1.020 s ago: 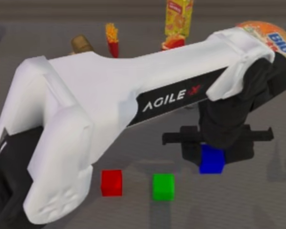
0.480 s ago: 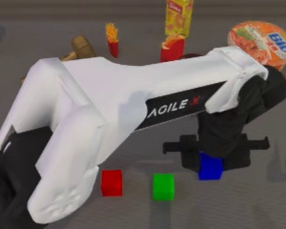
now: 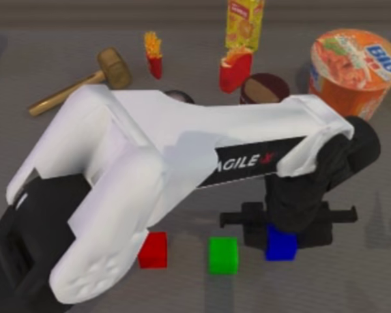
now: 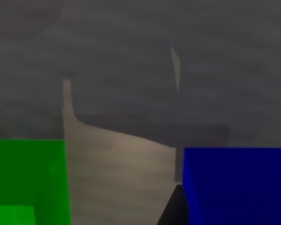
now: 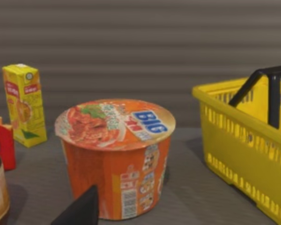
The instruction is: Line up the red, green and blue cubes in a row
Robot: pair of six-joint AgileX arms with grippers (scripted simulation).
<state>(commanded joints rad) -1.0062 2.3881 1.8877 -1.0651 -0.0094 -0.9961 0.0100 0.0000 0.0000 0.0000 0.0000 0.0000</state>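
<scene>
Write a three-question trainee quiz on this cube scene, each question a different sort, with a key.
1. Multiple choice: which cube sits under the left gripper? A red, B green, C blue.
2. True or false: the red cube lies at the top view's right end of the three.
3. Fill in: the cube between the other two is ____.

Key:
1. C, the blue cube.
2. False; it is the leftmost.
3. Green; the green cube sits between red and blue.
</scene>
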